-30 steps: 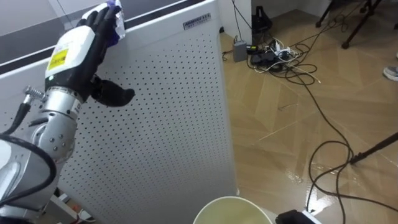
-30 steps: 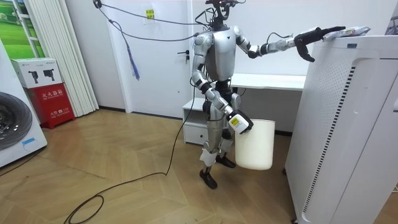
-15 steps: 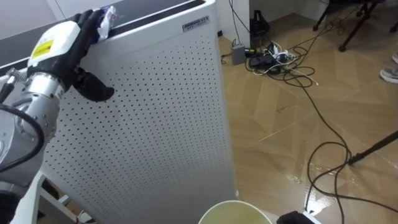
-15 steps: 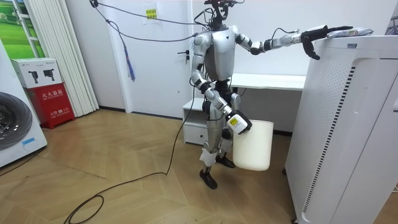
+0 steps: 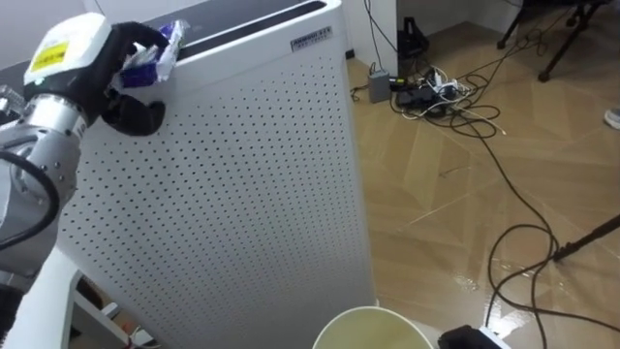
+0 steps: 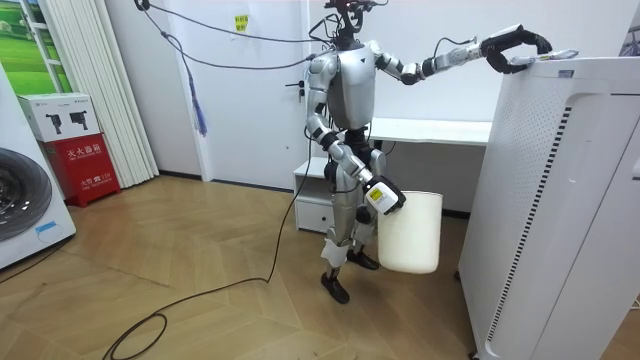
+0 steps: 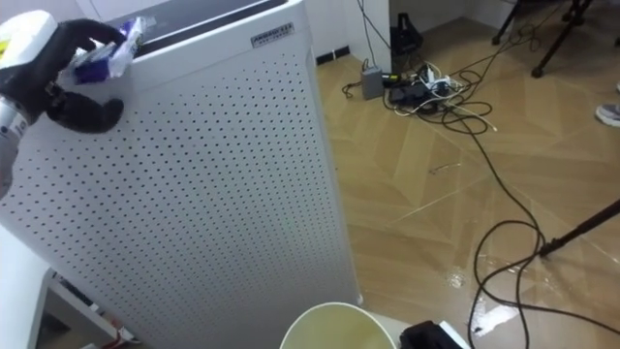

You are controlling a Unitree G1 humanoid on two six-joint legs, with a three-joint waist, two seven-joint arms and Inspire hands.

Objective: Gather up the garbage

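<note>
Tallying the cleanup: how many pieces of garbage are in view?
1: a crumpled wrapper the left hand is closing on above the top edge of the white perforated unit. Others may lie hidden on that top.

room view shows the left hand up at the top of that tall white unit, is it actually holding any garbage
observer: Not yet. In the left eye view the left hand is still closing its fingers round a crumpled blue and white wrapper at the top edge of the white perforated unit.
operator: is it off the top yet
observer: Not yet. The wrapper sits right at the end of the unit's dark top panel.
operator: where would it drop it
observer: The white bin shows its open rim at the bottom of the eye view, low beside the unit's front corner.
</note>
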